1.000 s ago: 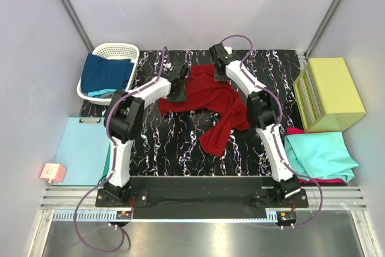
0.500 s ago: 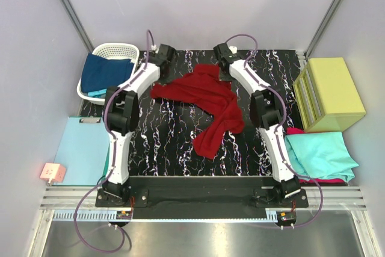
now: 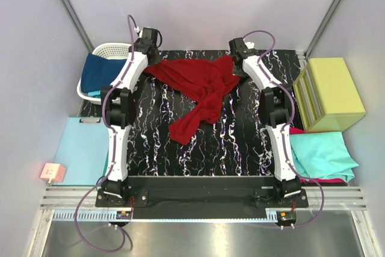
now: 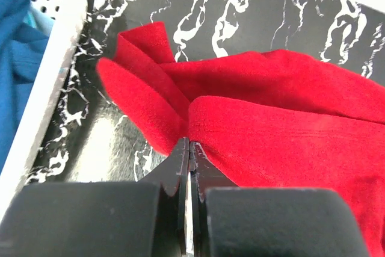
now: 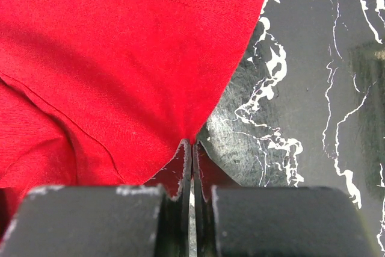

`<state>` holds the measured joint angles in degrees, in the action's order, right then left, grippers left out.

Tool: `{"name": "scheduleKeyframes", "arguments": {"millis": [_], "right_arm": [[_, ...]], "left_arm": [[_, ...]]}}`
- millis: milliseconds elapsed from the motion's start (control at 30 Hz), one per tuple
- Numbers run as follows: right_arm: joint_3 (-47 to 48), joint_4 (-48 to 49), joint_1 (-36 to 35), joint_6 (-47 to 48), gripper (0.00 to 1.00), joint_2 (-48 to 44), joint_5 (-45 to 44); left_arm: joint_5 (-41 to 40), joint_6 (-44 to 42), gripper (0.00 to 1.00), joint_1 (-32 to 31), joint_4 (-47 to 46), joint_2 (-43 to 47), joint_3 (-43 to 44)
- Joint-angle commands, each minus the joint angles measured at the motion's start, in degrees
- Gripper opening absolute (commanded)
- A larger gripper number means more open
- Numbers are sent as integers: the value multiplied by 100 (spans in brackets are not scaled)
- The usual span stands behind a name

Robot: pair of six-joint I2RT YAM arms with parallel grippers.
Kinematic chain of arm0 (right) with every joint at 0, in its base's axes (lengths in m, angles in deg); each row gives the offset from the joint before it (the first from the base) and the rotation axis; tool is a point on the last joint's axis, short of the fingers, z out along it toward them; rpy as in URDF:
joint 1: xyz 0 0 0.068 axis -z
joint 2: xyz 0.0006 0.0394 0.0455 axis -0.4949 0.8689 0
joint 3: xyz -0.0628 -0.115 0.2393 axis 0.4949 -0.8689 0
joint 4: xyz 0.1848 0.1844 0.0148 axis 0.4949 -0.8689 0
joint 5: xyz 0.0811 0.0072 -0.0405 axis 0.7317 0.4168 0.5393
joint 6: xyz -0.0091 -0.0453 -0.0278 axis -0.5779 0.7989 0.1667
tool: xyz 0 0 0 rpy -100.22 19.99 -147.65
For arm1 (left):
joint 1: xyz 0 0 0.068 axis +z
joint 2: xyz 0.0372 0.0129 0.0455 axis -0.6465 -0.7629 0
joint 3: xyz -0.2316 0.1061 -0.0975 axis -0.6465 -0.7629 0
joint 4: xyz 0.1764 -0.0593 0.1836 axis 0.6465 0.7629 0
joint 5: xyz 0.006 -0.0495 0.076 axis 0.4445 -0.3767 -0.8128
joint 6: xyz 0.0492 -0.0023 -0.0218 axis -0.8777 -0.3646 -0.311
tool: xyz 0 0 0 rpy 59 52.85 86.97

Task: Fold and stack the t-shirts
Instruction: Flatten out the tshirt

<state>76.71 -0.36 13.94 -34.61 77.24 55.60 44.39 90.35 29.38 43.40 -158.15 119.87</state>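
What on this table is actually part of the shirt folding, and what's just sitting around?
Part of the job: dark red t-shirt, gripped by the left end effector and right end effector; navy t-shirt; teal t-shirt; magenta t-shirt under it.

Just lying about: white basket, yellow-green box, pale-blue sheet, small pink block.

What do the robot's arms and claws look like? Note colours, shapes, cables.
The left arm and right arm match: white links, black joints and bases, purple cables looping along each. The left claw and right claw are blocky and black.
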Motion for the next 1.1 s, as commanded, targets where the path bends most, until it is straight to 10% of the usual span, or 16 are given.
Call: {"name": "scheduleKeyframes", "arguments": {"millis": [0,133,300,500,1067], "right_arm": [[24,40,157,-129,0,-321,-84],[165,118,360,-112,0,-312,284],[262,374,132,152,50,-742,576],[-229,321,-755,364,89,-1628,92],[-4967,1270,-2057,-490,69,-4162,540]], "left_arm": [[201,-56,0,166,-19,-188,343],[498,-3,12,316,-28,58,159],[535,-38,48,71,-81,978,-288],[499,-135,66,-491,-396,2121,-1603],[-248,436,61,-2022,-1302,4917,-6098]]}}
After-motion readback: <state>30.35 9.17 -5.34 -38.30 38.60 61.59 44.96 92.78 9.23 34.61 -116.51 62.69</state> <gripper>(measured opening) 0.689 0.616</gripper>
